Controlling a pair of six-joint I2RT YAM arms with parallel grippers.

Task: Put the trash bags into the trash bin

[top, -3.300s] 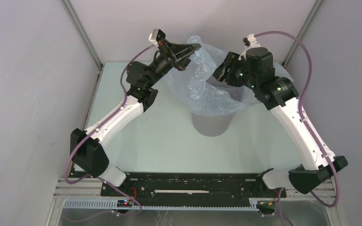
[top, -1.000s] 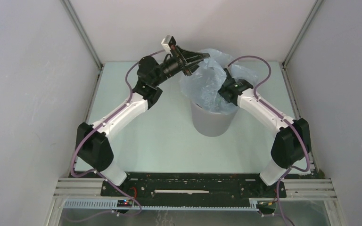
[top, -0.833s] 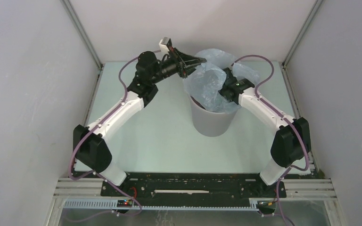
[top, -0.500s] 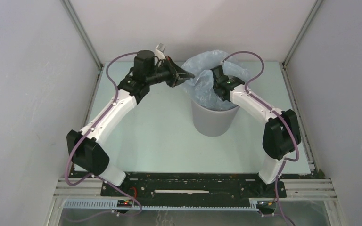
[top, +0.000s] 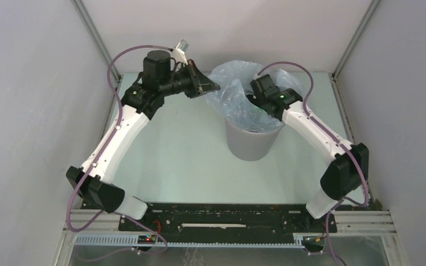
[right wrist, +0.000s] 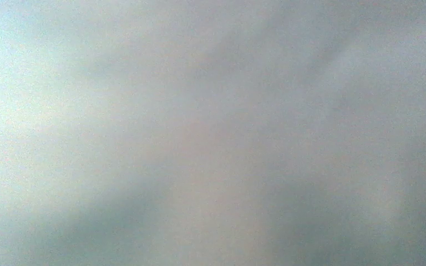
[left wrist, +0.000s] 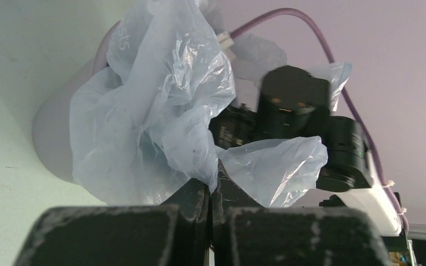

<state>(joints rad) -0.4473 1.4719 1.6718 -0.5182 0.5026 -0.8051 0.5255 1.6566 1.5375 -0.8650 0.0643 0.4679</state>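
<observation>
We log the trash bag (top: 234,95) bunched in the mouth of the trash bin (top: 249,145), upper centre of the top view, billowing over the rim. The left end effector (left wrist: 211,189) is closed on a bag fold just left of the bin. The right end effector is buried in film; we cannot tell its opening. Our judgement: press the film down centrally, slacken the left pinch, avoid tipping the bin.

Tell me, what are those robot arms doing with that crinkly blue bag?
Two robot arms are stuffing a thin blue bag into a grey bin. The left fingers are shut, pinching an edge of the bag up beside the bin. The right arm reaches down into the bag at the bin's mouth, its fingers hidden by plastic. Much of the bag bulges above the rim.
</observation>
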